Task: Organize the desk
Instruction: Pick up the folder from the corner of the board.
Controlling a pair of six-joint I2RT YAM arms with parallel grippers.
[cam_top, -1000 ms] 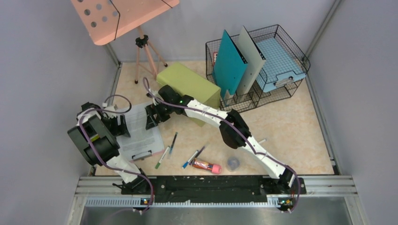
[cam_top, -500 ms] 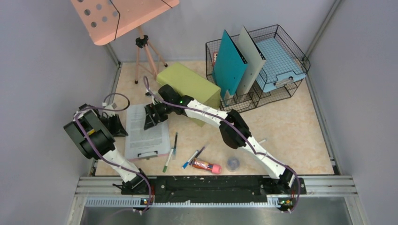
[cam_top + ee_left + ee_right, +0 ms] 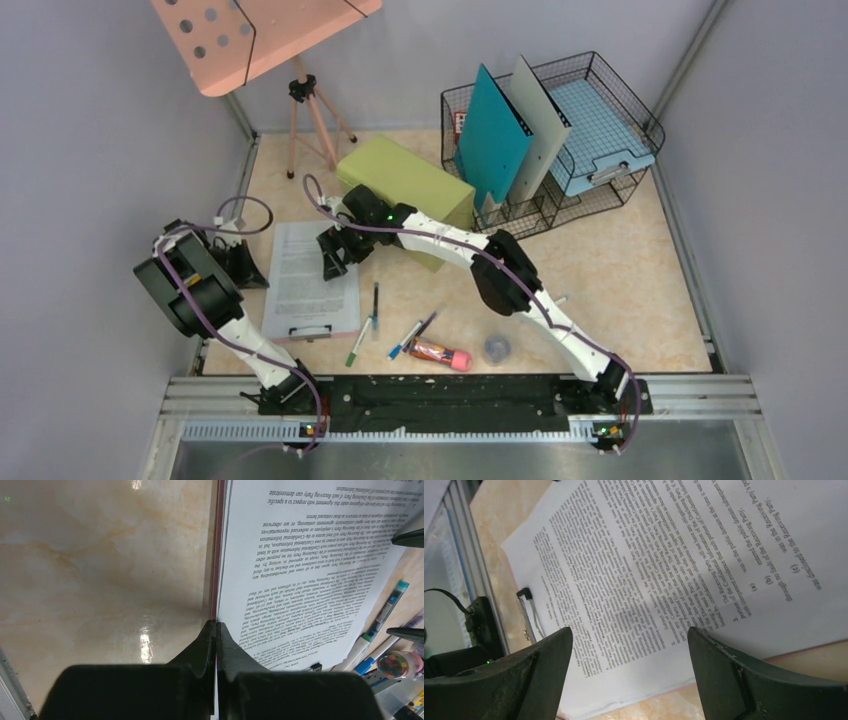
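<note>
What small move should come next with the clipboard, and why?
Probably lower the right claw to the edge of the clipboard beneath it and close. It hangs open just above the printed sheet, while the shut left claw sits at the board's left edge, seemingly bracing it.

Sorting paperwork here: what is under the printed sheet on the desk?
A clipboard: its clip shows at the sheet's near end, a thin edge along one side. The sheet covers the rest.
</note>
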